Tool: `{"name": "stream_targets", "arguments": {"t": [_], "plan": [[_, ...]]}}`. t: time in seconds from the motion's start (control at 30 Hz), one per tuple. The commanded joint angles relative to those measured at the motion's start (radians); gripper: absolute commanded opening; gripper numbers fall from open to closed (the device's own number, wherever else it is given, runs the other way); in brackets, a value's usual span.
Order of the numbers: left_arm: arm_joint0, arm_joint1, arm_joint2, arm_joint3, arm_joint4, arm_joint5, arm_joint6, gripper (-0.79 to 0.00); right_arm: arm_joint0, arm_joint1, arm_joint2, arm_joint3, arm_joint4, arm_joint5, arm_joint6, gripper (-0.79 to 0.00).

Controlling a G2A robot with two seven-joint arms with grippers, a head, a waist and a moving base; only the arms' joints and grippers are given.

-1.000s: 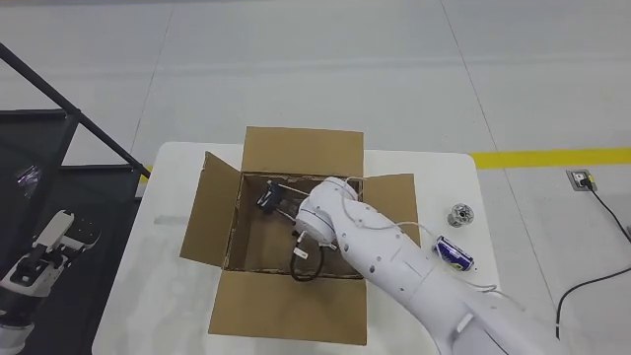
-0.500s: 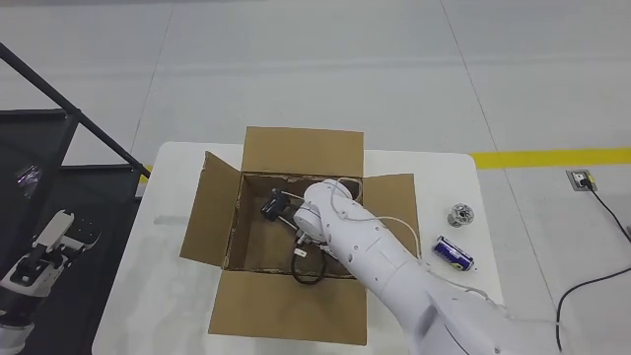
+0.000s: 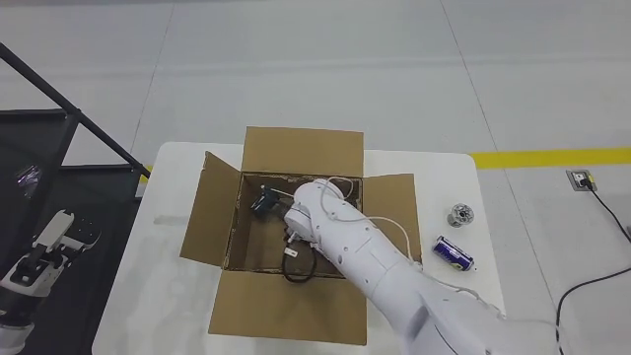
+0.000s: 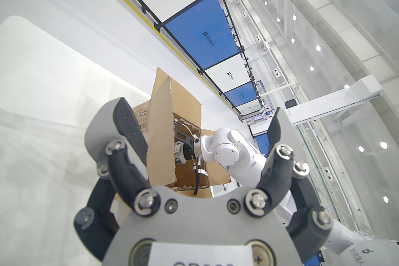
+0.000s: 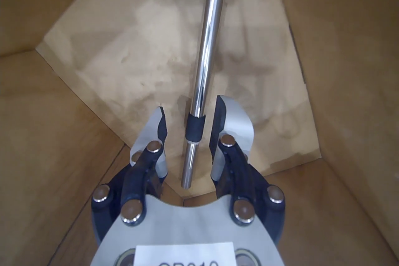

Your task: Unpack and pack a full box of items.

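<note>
Fingers (image 5: 232, 120) apart, right gripper (image 5: 190, 111) astride shiny steel rod (image 5: 204, 61)
Nothing is clamped yet: the rod lies flat on the floor of the open brown cardboard box (image 5: 343, 61), its black band (image 5: 194, 127) between the pads. Slick and round, it may roll or squirt free if the pads close off-centre or on bare metal. Box walls crowd every side; straight up looks freest. On the white table (image 3: 168, 256) a blue can (image 3: 454, 250) lies at 3 o'clock of the box; the left gripper (image 4: 201, 111), spread open, hangs at 9 o'clock.
</note>
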Motion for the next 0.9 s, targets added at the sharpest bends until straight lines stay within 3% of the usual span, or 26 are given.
{"name": "stream_targets", "arguments": {"t": [0.0, 0.17, 0.3, 0.33, 0.37, 0.47, 0.67, 0.87], "plan": [[0.0, 0.0, 0.0, 0.0, 0.0, 0.0, 0.0, 0.0, -0.012, 0.006, 0.003, -0.037, -0.014, 0.03, -0.016, -0.459], [0.0, 0.0, 0.0, 0.0, 0.0, 0.0, 0.0, 0.0, -0.068, 0.041, 0.008, -0.221, -0.094, 0.149, -0.005, -0.449], [0.0, 0.0, 0.0, 0.0, 0.0, 0.0, 0.0, 0.0, -0.142, 0.102, 0.037, -0.462, -0.212, 0.278, 0.062, -0.372], [0.0, 0.0, 0.0, 0.0, 0.0, 0.0, 0.0, 0.0, -0.167, 0.123, 0.051, -0.537, -0.248, 0.306, 0.086, -0.252], [0.0, 0.0, 0.0, 0.0, 0.0, 0.0, 0.0, 0.0, -0.195, 0.144, 0.067, -0.612, -0.29, 0.328, 0.117, -0.225], [0.0, 0.0, 0.0, 0.0, 0.0, 0.0, 0.0, 0.0, -0.295, 0.211, 0.139, -0.844, -0.426, 0.392, 0.216, 0.0], [0.0, 0.0, 0.0, 0.0, 0.0, 0.0, 0.0, 0.0, -0.562, 0.33, 0.34, -1.333, -0.727, 0.376, 0.436, 0.0], [0.0, 0.0, 0.0, 0.0, 0.0, 0.0, 0.0, 0.0, -0.873, 0.411, 0.629, -1.74, -0.923, 0.226, 0.525, 0.0]]}}
